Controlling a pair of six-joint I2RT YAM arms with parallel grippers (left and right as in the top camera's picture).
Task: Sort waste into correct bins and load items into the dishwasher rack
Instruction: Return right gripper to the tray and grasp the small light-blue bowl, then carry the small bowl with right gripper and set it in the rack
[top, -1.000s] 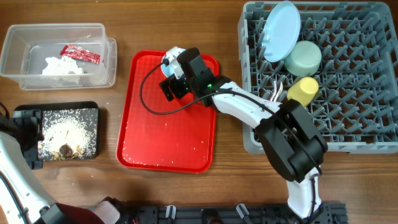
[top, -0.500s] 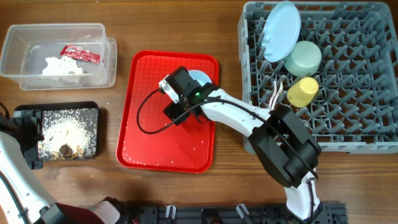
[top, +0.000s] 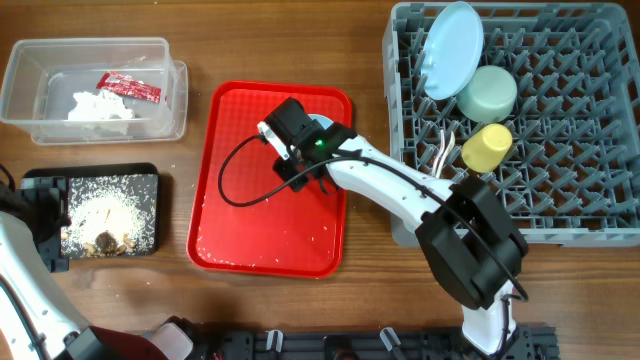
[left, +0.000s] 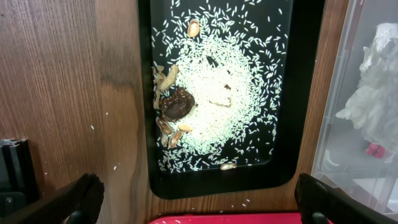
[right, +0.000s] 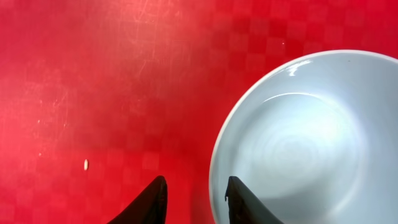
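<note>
The small light blue bowl (right: 292, 143) stands in the far right corner of the red tray (top: 250, 215). The right gripper (right: 196, 193) has one jaw on each side of its rim, a little apart; we cannot tell if it clamps. Left of the red tray, the left gripper (left: 198, 202) hangs wide apart over the black tray (left: 305, 124).

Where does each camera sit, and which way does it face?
Overhead: fixed above the wooden table, facing down; the left arm and right arm show, the right over the large red plastic tray.
Left wrist: above the shallow black rectangular tray, facing down; the left tool shows its fingertips at the bottom corners.
Right wrist: low over the red tray, facing down at the small light blue bowl; the right tool shows its fingertips.
Shared: overhead and left wrist both show the black tray.
</note>
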